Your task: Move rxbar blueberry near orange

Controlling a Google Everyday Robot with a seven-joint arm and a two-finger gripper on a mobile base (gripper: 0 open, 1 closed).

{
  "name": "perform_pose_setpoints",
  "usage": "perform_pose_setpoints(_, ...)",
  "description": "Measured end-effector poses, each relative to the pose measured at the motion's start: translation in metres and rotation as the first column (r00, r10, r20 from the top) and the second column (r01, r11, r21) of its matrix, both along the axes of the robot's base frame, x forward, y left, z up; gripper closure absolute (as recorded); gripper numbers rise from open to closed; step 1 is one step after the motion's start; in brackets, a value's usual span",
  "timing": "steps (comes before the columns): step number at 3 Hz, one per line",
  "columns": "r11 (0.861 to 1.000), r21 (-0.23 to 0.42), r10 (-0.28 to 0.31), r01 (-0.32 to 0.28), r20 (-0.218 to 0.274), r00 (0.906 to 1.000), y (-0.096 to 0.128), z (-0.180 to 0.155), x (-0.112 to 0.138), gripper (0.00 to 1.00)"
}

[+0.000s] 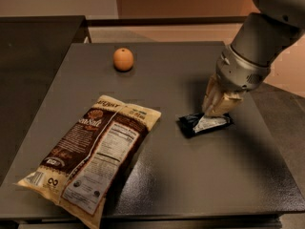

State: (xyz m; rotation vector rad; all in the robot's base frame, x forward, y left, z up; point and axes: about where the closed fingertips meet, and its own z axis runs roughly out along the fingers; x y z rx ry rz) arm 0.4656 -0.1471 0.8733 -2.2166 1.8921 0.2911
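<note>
The rxbar blueberry (204, 124), a dark wrapper with a pale silvery panel, is at the table's right middle. My gripper (217, 109) comes down from the upper right and is shut on the bar's right part. The bar's left end sticks out toward the left, at or just above the table top. The orange (123, 59) sits at the far left-middle of the table, well apart from the bar and the gripper.
A large brown-and-cream chip bag (93, 159) lies at the front left of the dark grey table (190, 185). A second dark surface (33, 56) adjoins on the left. The table's right edge is close behind my arm.
</note>
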Motion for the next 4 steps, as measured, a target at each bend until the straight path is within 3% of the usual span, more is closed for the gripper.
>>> perform_pose_setpoints(2,0.991,0.045,-0.129,0.127,0.037,0.9910,0.032,0.020,0.045,1.00)
perform_pose_setpoints(4,0.971,0.134,-0.216,0.199,0.124,0.9686,0.066,0.027,0.096,1.00)
